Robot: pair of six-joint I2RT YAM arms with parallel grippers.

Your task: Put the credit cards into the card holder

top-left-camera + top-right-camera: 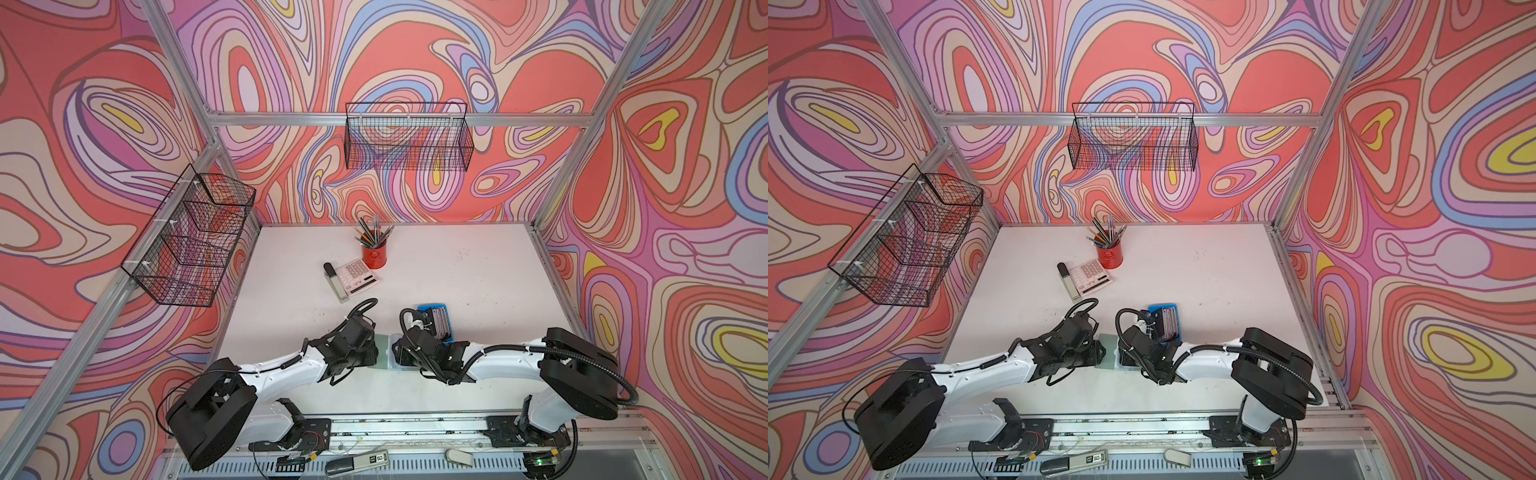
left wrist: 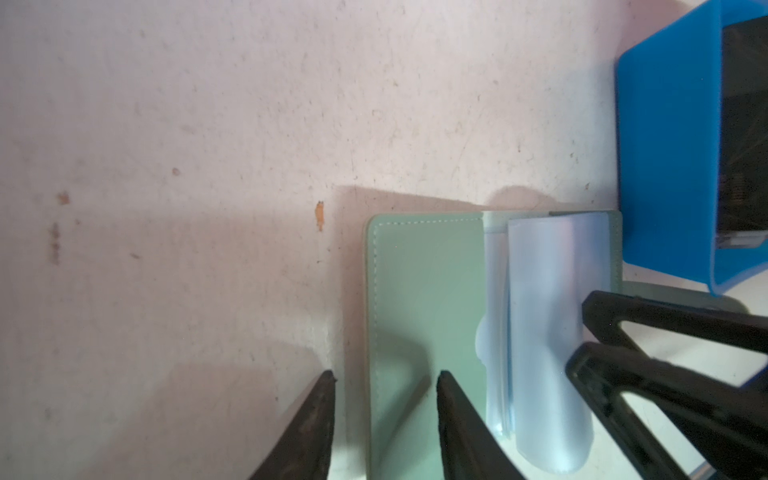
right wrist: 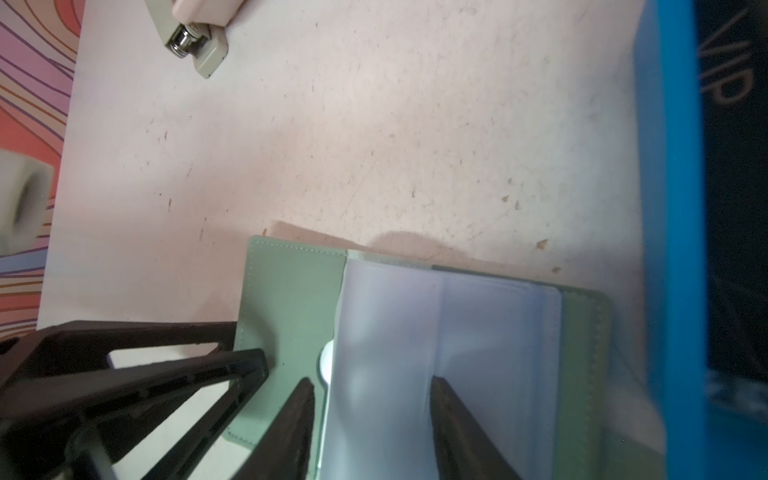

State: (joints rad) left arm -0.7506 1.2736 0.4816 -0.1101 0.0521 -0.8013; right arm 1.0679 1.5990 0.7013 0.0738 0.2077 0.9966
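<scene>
Several frosted sleeves (image 3: 415, 332) arch inside stitched card holder (image 3: 286, 299).

One pale sage-green, leather-like, book-style card holder (image 2: 428, 291). One bright blue rectangular plastic tray (image 1: 432, 308) holding several thin plastic cards (image 1: 441, 326), packed too tightly to count. One red metal cup (image 1: 374, 257) with a bunch of pencils (image 1: 372, 235), number unclear. One pink calculator (image 1: 359, 274). Two staplers: a beige stapler (image 1: 336, 284) and, on the front rail, a black-and-silver stapler (image 1: 357, 461). Two black wire baskets: back basket (image 1: 409, 137) and left basket (image 1: 191, 237).
</scene>
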